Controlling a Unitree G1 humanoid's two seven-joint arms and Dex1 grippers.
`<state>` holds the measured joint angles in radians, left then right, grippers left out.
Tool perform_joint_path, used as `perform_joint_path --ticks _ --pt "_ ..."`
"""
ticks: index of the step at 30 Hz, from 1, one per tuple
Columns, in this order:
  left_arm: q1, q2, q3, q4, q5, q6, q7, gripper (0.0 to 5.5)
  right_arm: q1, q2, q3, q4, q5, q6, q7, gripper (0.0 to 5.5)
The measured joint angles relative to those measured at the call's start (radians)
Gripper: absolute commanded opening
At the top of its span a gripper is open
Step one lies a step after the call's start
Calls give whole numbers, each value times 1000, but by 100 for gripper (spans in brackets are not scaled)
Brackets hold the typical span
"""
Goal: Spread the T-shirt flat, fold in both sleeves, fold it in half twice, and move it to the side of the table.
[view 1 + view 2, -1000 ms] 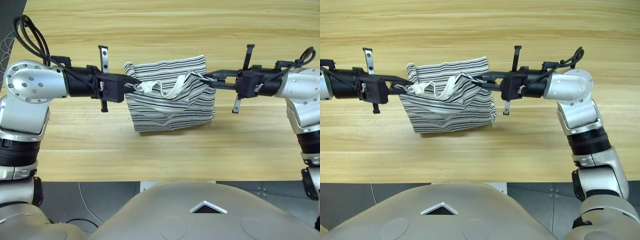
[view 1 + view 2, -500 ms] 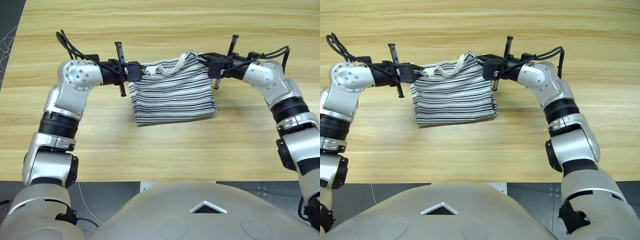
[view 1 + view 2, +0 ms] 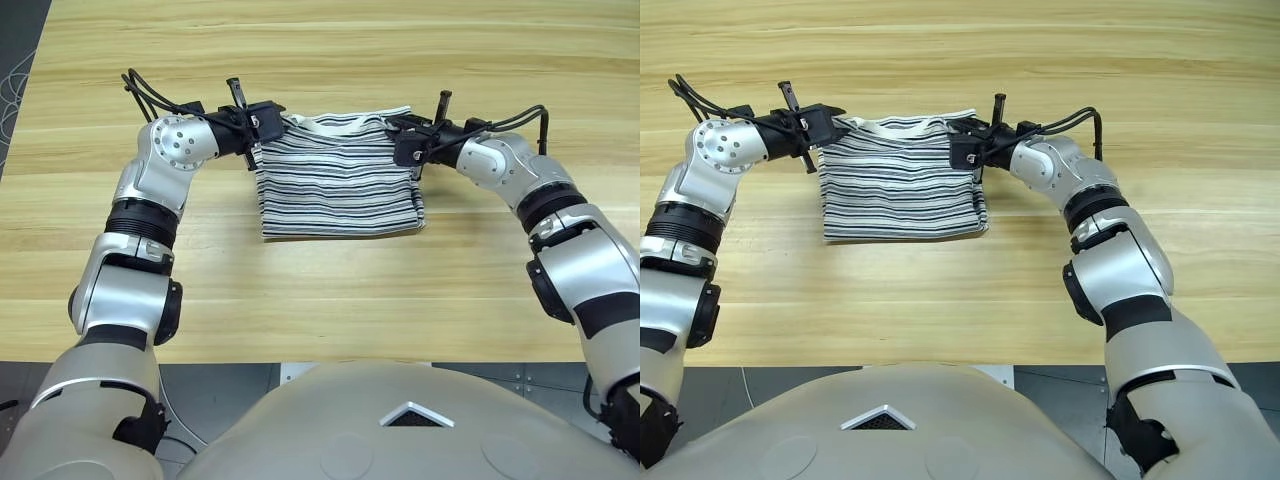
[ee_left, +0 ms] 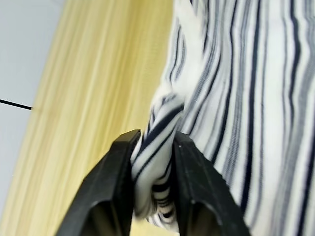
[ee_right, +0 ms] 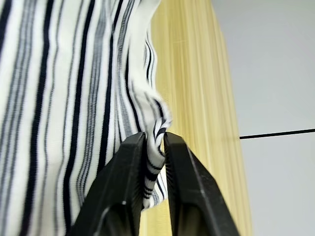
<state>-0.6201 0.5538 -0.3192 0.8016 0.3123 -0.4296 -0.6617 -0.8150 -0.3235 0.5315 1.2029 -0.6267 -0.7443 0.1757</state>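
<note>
The left hand (image 4: 153,140) is clamping the striped T-shirt's (image 3: 338,185) far left corner, the right hand (image 5: 154,139) its far right corner; the folded T-shirt is lying on the tabletop (image 3: 300,290).

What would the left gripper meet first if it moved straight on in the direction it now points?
The T-shirt itself: the left gripper is shut on a far corner and points along the shirt's far edge. Beyond the cloth, the right gripper probably comes next, though depth is unclear.
</note>
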Motion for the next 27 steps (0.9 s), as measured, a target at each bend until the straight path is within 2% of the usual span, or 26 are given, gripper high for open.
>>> perform_joint_path --ticks 8,20,24,27 --pt "-31 2 -27 86 85 -33 62 136 -58 10 -12 37 -17 99 -122 265" --pt "-143 5 -9 252 147 81 318 136 -61 32 -10 56 -17 133 -142 475" --pt "-106 -18 37 105 49 64 244 136 -60 47 -5 59 -17 117 -112 547" --pt "8 -31 38 -168 -1 101 159 136 -48 49 -2 66 -17 118 -92 547"
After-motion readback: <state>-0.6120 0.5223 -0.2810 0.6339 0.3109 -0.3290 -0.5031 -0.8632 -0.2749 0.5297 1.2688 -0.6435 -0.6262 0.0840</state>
